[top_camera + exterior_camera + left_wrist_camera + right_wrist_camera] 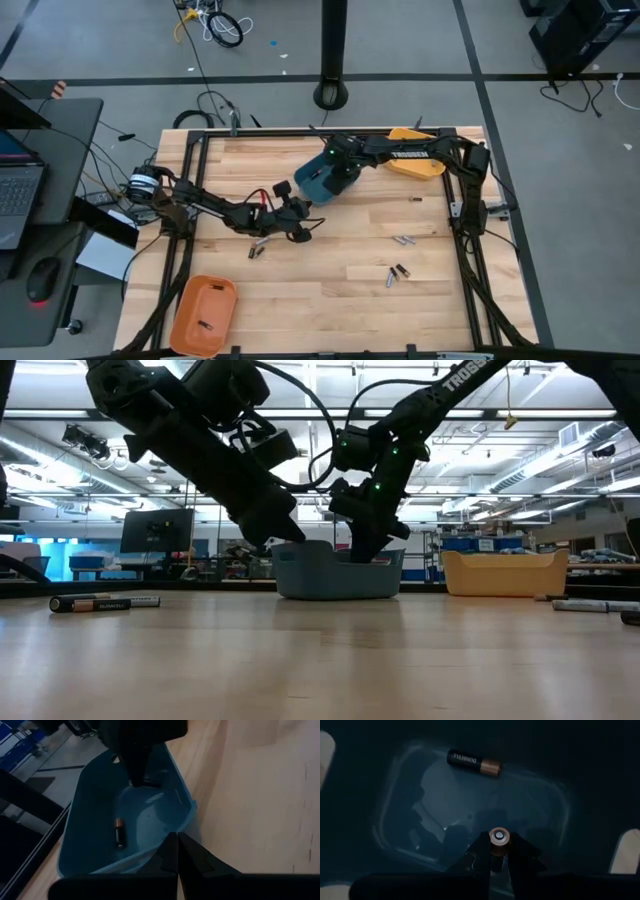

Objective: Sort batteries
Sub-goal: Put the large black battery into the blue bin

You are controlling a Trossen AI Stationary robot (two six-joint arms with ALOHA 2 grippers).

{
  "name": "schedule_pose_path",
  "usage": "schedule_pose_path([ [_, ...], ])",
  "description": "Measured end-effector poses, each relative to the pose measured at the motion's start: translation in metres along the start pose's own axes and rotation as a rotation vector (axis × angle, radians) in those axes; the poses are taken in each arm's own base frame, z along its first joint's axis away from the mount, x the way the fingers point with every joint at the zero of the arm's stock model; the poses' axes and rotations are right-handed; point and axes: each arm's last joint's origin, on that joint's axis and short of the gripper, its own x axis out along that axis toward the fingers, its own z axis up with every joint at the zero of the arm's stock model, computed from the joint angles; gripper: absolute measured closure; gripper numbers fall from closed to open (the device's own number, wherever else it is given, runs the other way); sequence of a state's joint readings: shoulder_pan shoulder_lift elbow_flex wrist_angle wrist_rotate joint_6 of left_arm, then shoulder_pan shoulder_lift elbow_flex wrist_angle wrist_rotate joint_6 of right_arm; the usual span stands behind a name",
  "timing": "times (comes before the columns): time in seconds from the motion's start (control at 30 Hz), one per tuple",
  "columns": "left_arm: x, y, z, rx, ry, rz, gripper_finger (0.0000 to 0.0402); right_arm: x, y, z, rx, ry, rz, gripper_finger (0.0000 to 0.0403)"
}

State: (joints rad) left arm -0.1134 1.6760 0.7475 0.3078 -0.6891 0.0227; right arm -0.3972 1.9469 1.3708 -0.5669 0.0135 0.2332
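My right gripper is shut on a battery, seen end-on, and holds it down inside the blue bin. Another black-and-copper battery lies on the bin floor; it also shows in the left wrist view. My left gripper is shut and empty, just in front of the blue bin, above the table. Loose batteries lie on the table near the left gripper and at mid-right. In the low view the right gripper dips into the bin.
A yellow bin stands at the back right, beside the right arm. An orange bin at the front left holds one battery. A small battery lies near the right edge. In the low view a battery lies at the left.
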Motion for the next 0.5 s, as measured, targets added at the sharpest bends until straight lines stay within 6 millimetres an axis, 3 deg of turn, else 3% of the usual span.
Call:
schedule_pose_path([
  [0.33, 0.0004, 0.0004, 0.0007, -0.006, -0.006, -0.003, 0.0396, 0.0057, -0.0091, 0.0015, 0.013, -0.055, 0.002, 0.0346],
  [0.5, 0.0000, -0.0005, 0.0023, -0.012, -0.020, -0.020, 0.0396, 0.0054, -0.0091, 0.0034, 0.004, -0.072, 0.011, 0.0282],
])
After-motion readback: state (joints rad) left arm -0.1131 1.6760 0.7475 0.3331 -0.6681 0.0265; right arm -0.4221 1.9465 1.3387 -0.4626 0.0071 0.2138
